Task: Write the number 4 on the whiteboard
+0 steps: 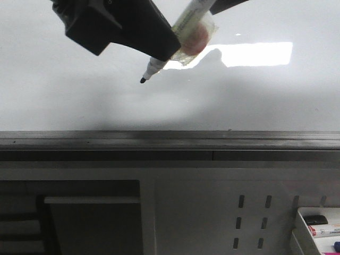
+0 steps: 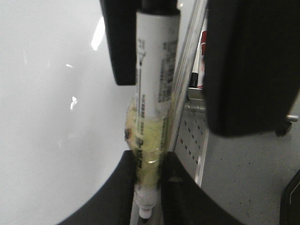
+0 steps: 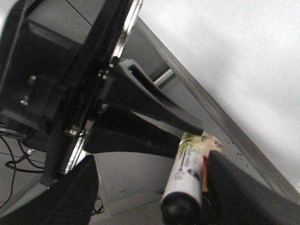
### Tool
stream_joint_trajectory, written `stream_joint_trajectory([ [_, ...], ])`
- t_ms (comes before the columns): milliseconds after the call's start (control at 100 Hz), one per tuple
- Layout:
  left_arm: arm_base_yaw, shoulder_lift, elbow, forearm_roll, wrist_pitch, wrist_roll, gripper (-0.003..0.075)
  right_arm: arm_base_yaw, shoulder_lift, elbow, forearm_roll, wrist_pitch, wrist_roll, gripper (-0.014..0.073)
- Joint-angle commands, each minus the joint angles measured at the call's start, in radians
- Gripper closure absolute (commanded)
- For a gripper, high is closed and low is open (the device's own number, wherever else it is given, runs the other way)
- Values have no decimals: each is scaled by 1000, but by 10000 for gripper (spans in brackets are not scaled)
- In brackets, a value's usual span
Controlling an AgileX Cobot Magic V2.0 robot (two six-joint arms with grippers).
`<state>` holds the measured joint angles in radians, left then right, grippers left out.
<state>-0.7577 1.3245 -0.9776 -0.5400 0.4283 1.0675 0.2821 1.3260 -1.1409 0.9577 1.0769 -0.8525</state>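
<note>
The whiteboard (image 1: 79, 101) is glossy white and fills the upper front view; no number 4 or any stroke shows on it. My left gripper (image 1: 170, 48) is shut on a white marker (image 1: 183, 32) wrapped in yellowish tape. Its black tip (image 1: 142, 80) points down-left, well above the board. In the left wrist view the marker (image 2: 152, 70) runs between my left gripper's (image 2: 147, 187) black jaws. My right gripper (image 3: 151, 159) is open, and the marker's black back end (image 3: 180, 206) lies close beside one finger (image 3: 243, 187). Only a dark part of the right gripper (image 1: 228, 4) shows in the front view.
A bright rectangular light reflection (image 1: 255, 53) lies on the board. A grey metal edge strip (image 1: 159, 141) runs along the board's near side. Below it is a grey perforated panel (image 1: 249, 223) and a white tray (image 1: 303, 234) holding spare markers (image 1: 324, 230).
</note>
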Motion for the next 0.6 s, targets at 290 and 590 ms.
stream_joint_trajectory([
  [290,-7,-24,-37,20,-99,-14,741,2,2,-31,38,-21,-7,440],
  [590,-7,-24,-37,20,-121,-14,741,2,38,-31,38,-2,-33,615],
])
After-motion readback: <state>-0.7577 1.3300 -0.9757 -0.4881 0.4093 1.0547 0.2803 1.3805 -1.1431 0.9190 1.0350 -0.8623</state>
